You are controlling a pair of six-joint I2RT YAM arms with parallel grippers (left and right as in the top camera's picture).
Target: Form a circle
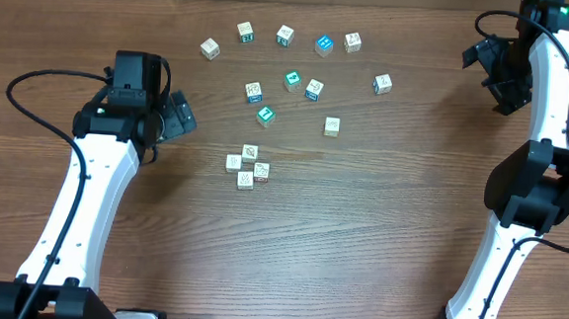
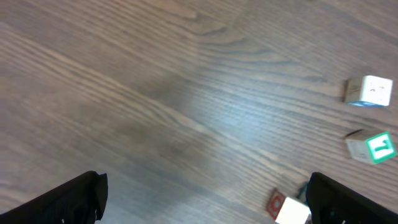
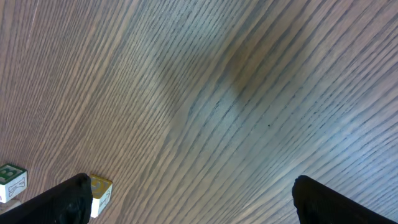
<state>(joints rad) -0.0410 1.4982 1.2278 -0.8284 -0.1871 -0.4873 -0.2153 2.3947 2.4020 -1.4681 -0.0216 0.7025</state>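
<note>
The circle (image 1: 247,166) is a tight ring-like cluster of small pale wooden cubes with printed faces, lying at the table's middle in the overhead view. My left gripper (image 1: 180,116) hangs open to the left of it and a little farther back, nothing between its fingers (image 2: 74,198). In the left wrist view a pale cube with a red face (image 2: 286,208) lies beside the right finger. My right gripper (image 1: 497,79) stands open at the far right, well away from the cluster. Its wrist view shows bare wood between the fingers (image 3: 339,200).
Several similar cubes lie scattered behind the cluster, from one at the back left (image 1: 209,48) to one at the right (image 1: 382,83), some teal-faced (image 1: 292,80). A teal cube (image 2: 373,148) and a pale one (image 2: 371,91) show ahead of the left gripper. Two cubes (image 3: 99,191) sit by the right gripper's left finger.
</note>
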